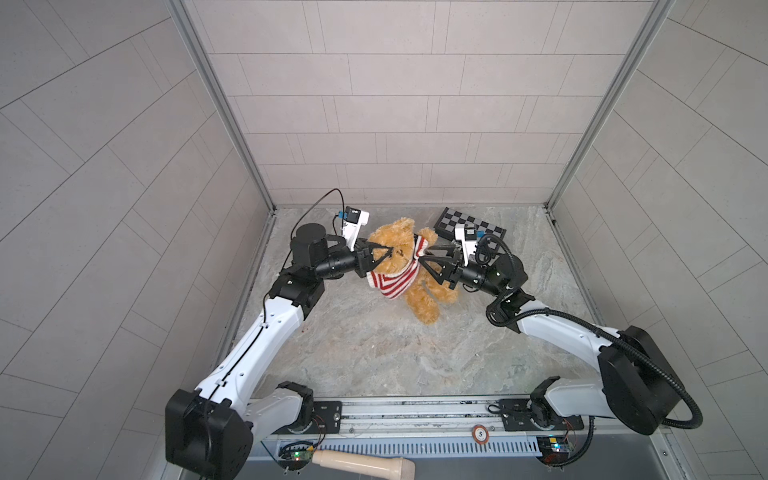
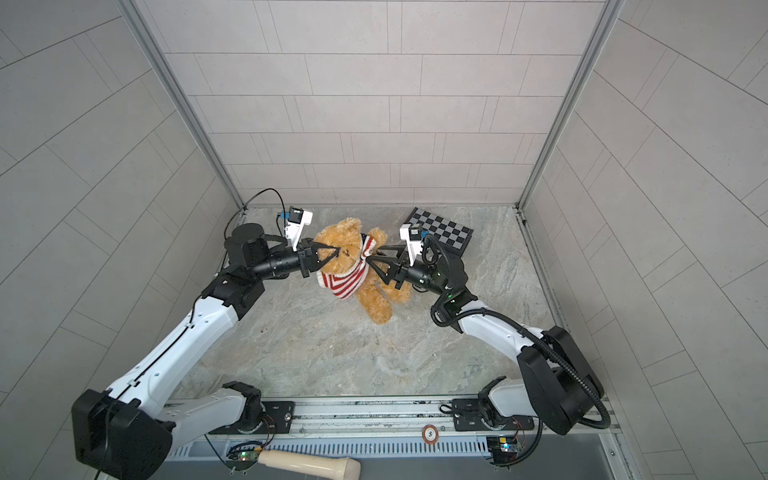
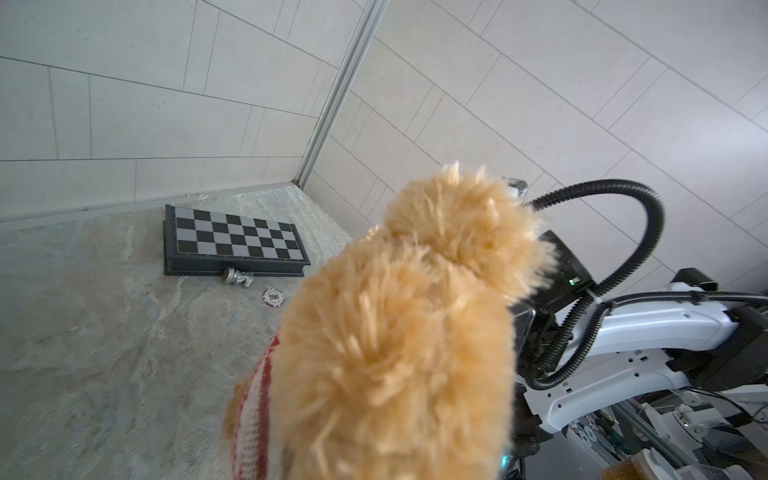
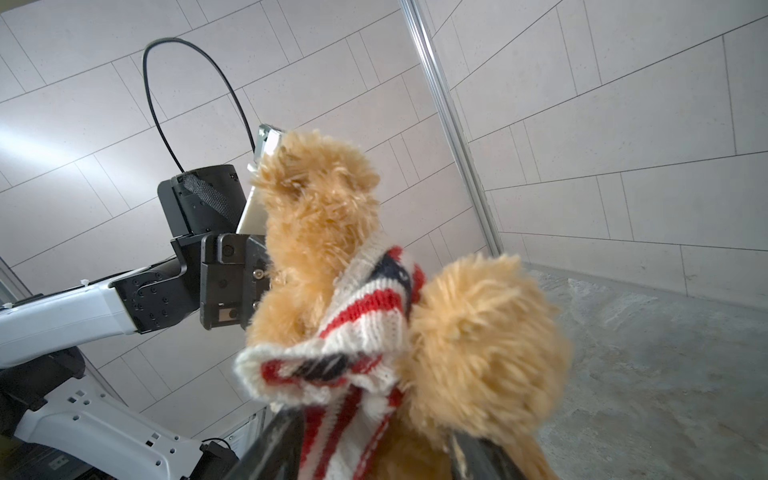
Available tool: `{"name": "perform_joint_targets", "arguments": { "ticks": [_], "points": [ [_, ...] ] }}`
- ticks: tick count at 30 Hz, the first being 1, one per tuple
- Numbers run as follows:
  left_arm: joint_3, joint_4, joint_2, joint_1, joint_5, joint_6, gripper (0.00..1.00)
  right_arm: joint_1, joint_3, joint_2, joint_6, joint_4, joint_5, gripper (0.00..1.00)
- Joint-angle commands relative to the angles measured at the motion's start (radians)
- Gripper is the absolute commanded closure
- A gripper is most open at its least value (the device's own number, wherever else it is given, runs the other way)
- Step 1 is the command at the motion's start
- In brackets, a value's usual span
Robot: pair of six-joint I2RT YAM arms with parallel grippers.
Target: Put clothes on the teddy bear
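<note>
Your left fingers (image 1: pixel 388 252) clamp the teddy bear (image 1: pixel 419 299); right fingers (image 4: pixel 270 453) gape around the striped sweater (image 1: pixel 390 286): re-pinch its hem, tug down gently.

A grey marble table (image 1: pixel 374 353) bears a folded chessboard (image 1: pixel 469 226) far right, with a silver chess piece (image 3: pixel 237 277) and poker chip (image 3: pixel 273 297) beside it; a wooden handle (image 1: pixel 361 461) lies beyond the near edge.
</note>
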Motion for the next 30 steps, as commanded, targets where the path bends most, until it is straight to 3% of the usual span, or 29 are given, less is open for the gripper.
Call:
{"name": "perform_joint_targets", "arguments": {
  "ticks": [1, 4, 9, 11, 15, 17, 20, 26, 30],
  "points": [
    [0.009, -0.039, -0.009, -0.006, -0.027, 0.05, 1.0, 0.024, 0.048, -0.01, -0.041, -0.059, 0.03, 0.44],
    [0.009, -0.039, -0.011, -0.013, -0.026, 0.056, 1.0, 0.024, 0.059, 0.012, -0.044, -0.094, 0.056, 0.58],
    [-0.005, -0.021, -0.015, -0.017, -0.037, 0.047, 1.0, 0.027, 0.082, 0.04, -0.039, -0.13, 0.064, 0.72],
    [-0.006, -0.022, -0.013, -0.018, -0.056, 0.048, 1.0, 0.032, 0.089, 0.049, -0.038, -0.146, 0.06, 0.71],
    [-0.016, -0.012, -0.016, -0.018, -0.13, 0.044, 1.0, 0.038, 0.081, 0.046, -0.024, -0.171, 0.083, 0.47],
    [-0.03, 0.017, -0.016, -0.017, -0.151, 0.028, 1.0, 0.045, 0.078, 0.049, -0.012, -0.181, 0.106, 0.44],
    [-0.058, 0.066, -0.026, -0.018, -0.182, 0.005, 1.0, 0.047, 0.069, 0.055, 0.004, -0.179, 0.135, 0.44],
    [-0.08, 0.096, -0.04, -0.018, -0.202, -0.01, 1.0, 0.049, 0.1, 0.082, 0.008, -0.224, 0.134, 0.63],
    [-0.092, 0.126, -0.046, -0.019, -0.193, -0.025, 1.0, 0.051, 0.11, 0.108, 0.023, -0.227, 0.128, 0.64]
  ]
}}
